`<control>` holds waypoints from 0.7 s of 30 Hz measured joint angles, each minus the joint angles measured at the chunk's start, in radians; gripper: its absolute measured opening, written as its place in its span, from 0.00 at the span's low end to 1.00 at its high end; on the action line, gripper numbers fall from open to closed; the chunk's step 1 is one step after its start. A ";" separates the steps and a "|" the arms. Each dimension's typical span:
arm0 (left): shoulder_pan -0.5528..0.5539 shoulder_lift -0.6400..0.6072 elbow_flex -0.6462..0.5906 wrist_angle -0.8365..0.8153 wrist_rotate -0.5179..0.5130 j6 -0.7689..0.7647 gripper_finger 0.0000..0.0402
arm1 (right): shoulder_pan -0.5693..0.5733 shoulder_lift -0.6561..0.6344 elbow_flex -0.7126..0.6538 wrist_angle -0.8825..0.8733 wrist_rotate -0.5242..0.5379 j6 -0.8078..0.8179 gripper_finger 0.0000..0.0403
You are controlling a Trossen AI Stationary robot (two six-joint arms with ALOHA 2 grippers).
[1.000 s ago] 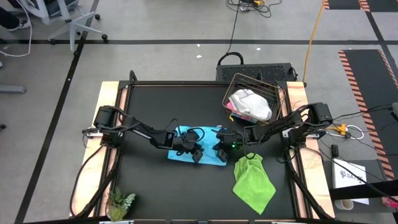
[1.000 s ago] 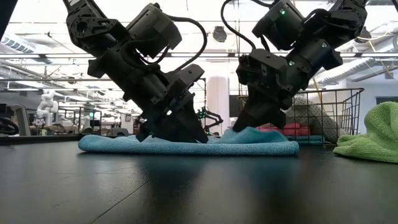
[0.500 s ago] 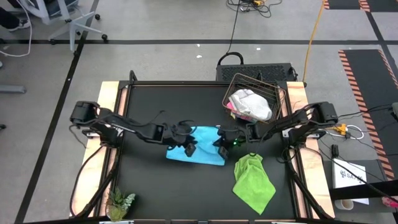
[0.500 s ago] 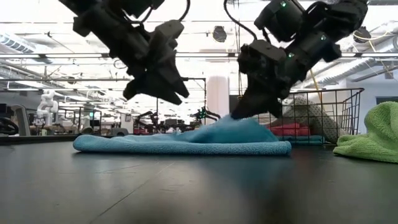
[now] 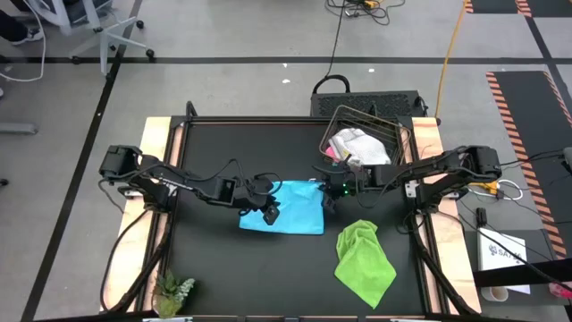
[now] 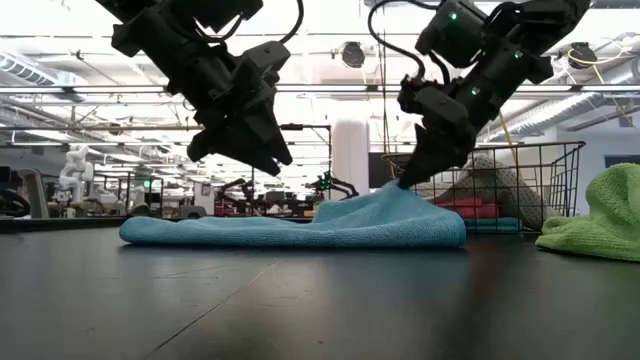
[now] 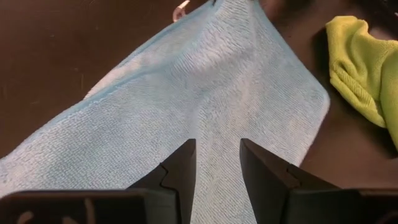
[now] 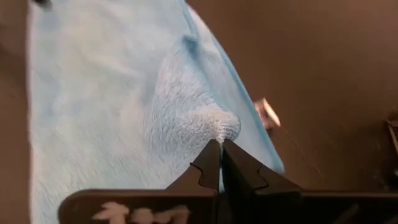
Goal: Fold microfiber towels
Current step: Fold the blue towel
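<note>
The black tabletop (image 5: 214,259) carries a light blue towel (image 5: 288,209) lying flat at its middle, with a lime green towel (image 5: 365,261) beside it awaiting its turn. The right tool (image 6: 408,180) is pinched tight on the blue towel's far edge, raising a peak (probably to start a fold). The left tool (image 6: 262,162) hovers above, fingers apart, holding nothing.

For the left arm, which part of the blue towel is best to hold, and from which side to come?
Probably the free left edge of the blue towel, coming from above. The towel lies flat there, the left gripper hangs open over it, and the right gripper already pinches the right edge, lifting it into a peak.
</note>
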 joint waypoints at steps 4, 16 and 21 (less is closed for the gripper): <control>0.000 0.000 0.000 -0.003 -0.001 -0.005 0.31 | -0.015 0.000 0.000 -0.073 -0.001 -0.022 0.00; 0.001 0.000 0.001 -0.006 -0.020 -0.019 0.31 | -0.022 0.000 0.000 -0.112 0.026 -0.103 0.07; 0.001 0.000 0.001 -0.006 -0.028 -0.020 0.31 | -0.018 0.000 0.000 -0.110 0.024 -0.101 0.17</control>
